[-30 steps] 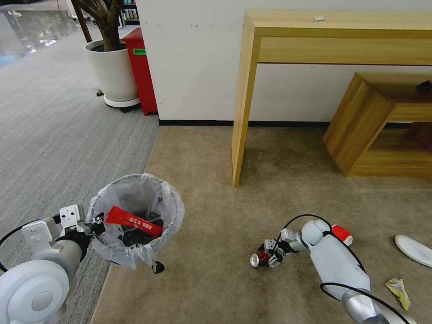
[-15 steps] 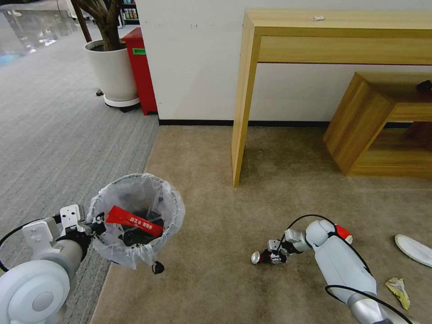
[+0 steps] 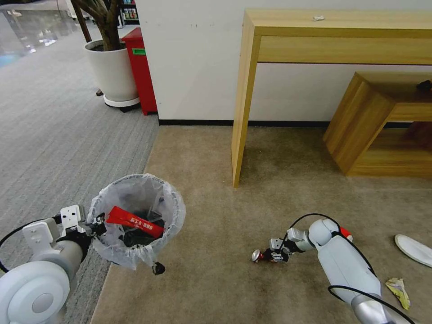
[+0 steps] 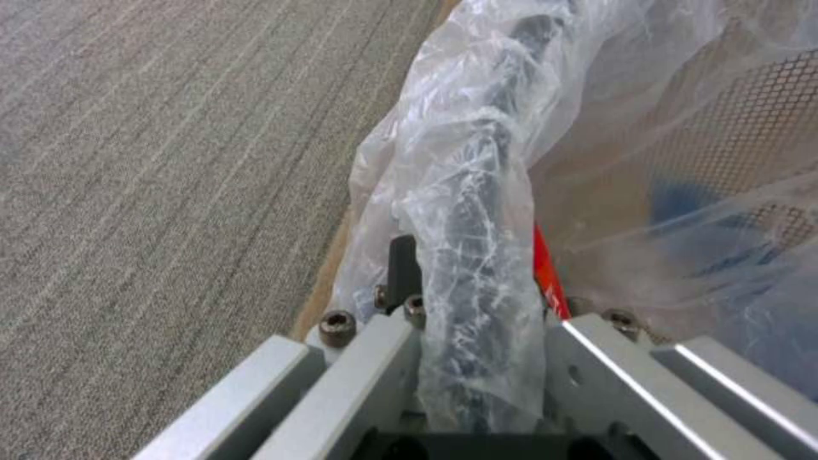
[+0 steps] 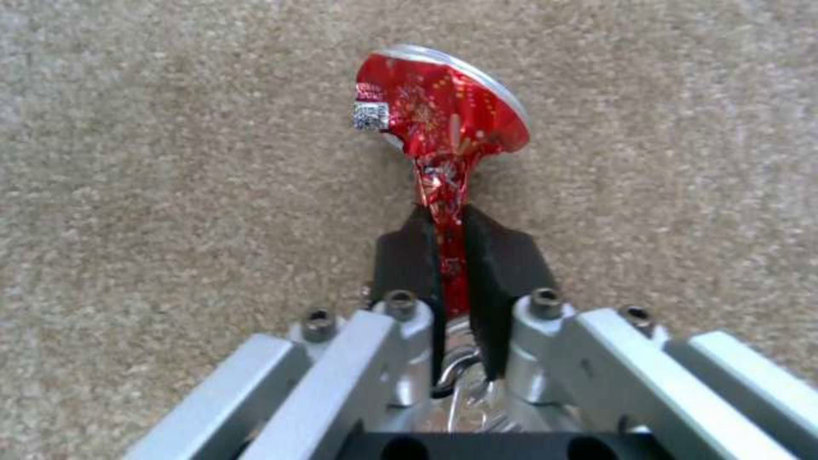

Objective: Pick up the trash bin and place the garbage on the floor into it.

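Right wrist view: right pincer [image 5: 452, 246] pinched tight on crushed red can [image 5: 439, 118], its flared end beyond the tips

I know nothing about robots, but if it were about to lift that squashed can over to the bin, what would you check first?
1. Right hand shut on the crushed red can: ok, its black pads pinch the can's flattened middle.
2. Can clear of the carpet: cannot tell; it sits very low.
3. Left hand gripping the trash bin: ok, clamped over the bagged rim.
4. Bin mouth open: ok, though a red wrapper lies across the inside.
5. Path from can to bin: ok, bare carpet between them.
6. Litter left: not ok, a white slipper and crumpled paper lie by the right arm.
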You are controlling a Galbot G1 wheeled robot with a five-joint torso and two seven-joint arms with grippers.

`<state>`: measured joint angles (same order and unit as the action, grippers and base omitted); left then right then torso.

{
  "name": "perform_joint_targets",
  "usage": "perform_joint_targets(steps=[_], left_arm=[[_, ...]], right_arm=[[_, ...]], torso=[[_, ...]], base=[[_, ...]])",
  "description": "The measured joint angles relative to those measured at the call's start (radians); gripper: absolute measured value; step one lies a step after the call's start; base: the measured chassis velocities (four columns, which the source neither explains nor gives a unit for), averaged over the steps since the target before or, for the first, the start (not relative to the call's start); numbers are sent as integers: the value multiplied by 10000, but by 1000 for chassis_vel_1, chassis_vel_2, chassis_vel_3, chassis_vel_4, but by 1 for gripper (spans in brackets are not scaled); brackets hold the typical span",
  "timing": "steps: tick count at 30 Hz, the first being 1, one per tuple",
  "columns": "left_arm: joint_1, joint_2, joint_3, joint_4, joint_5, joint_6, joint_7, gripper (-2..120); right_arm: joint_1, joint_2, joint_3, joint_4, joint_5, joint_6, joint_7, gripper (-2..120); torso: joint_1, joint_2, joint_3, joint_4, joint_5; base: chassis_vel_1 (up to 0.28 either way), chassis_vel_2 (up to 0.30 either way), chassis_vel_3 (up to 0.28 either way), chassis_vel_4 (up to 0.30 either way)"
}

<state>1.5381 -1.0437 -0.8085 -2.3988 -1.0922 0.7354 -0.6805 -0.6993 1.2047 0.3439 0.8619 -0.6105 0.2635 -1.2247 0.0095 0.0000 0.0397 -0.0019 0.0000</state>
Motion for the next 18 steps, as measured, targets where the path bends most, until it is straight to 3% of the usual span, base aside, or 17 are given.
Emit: perform_joint_targets(steps=[5, 18], left_arm=[[0, 16, 0, 0, 3, 0, 5, 0], [-16, 50, 3, 55, 5, 0, 38, 0]], right_arm=[[21, -7, -3, -24, 13, 4, 42, 0], [122, -54, -47, -81, 407, 71, 307, 0]], torso=[[0, 0, 0, 0, 1], [0, 0, 0, 1, 1]], base=[[0, 0, 0, 0], [0, 0, 0, 0]])
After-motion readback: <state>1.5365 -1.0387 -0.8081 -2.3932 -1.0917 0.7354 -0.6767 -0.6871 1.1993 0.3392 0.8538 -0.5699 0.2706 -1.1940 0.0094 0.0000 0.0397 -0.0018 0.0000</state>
